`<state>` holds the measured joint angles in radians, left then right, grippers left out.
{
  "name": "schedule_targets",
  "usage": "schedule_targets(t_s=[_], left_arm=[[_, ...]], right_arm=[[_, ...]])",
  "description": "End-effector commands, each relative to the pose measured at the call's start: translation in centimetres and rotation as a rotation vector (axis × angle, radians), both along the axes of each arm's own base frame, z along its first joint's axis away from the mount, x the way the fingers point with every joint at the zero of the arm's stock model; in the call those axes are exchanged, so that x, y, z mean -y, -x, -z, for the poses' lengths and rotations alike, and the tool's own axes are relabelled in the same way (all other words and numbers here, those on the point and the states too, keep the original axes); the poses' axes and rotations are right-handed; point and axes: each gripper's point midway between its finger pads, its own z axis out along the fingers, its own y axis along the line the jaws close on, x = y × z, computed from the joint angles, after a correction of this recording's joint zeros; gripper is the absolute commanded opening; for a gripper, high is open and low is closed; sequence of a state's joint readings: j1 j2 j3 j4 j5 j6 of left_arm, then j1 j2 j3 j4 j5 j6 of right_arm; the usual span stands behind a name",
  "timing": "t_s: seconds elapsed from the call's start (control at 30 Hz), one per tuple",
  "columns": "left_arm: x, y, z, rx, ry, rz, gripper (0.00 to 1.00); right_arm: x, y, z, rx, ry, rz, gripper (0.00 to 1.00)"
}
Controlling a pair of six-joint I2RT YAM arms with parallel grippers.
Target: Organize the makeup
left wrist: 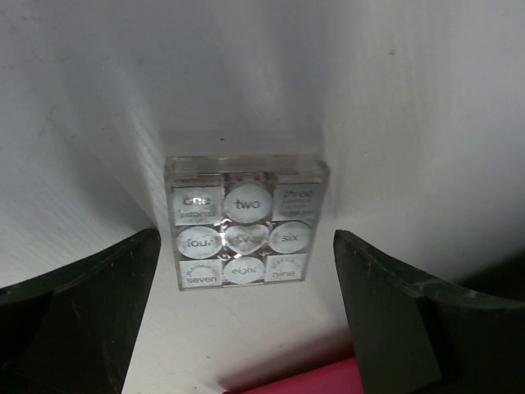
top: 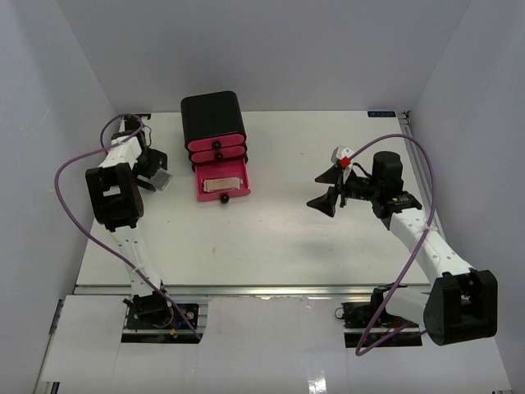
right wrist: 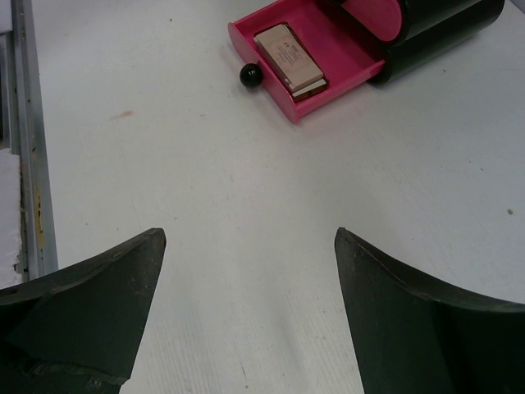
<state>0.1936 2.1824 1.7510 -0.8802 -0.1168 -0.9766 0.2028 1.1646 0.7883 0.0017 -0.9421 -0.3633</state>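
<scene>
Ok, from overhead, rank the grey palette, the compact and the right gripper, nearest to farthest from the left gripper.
1. Grey palette, between the left gripper's open fingers.
2. Compact, in the open pink drawer, mid-table.
3. Right gripper, far right.

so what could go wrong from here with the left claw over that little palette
1. The palette lies flat on the table between the fingers of the open left claw; closing could skid it sideways instead of gripping it.
2. The open pink drawer already holds a compact, so the palette may land on it and keep the drawer from shutting.
3. The drawer box sits close by; a swing could knock it.
</scene>
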Motion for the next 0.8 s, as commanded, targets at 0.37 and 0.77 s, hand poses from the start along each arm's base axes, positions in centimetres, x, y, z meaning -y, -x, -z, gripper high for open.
schedule_targets(t_s=[0.37, 0.77], left_arm=[[-0.9, -0.2, -0.2, -0.072, -0.024, 0.022, 0.98], [-0.4, 0.5, 0.8, -0.094, -0.006, 0.038, 0.81]], right_arm=[[0.2, -0.3, 0.0, 0.019, -0.001, 0.001, 0.90], [0.5, -0.3, -0.6, 0.033, -0.008, 0.005, 0.90]])
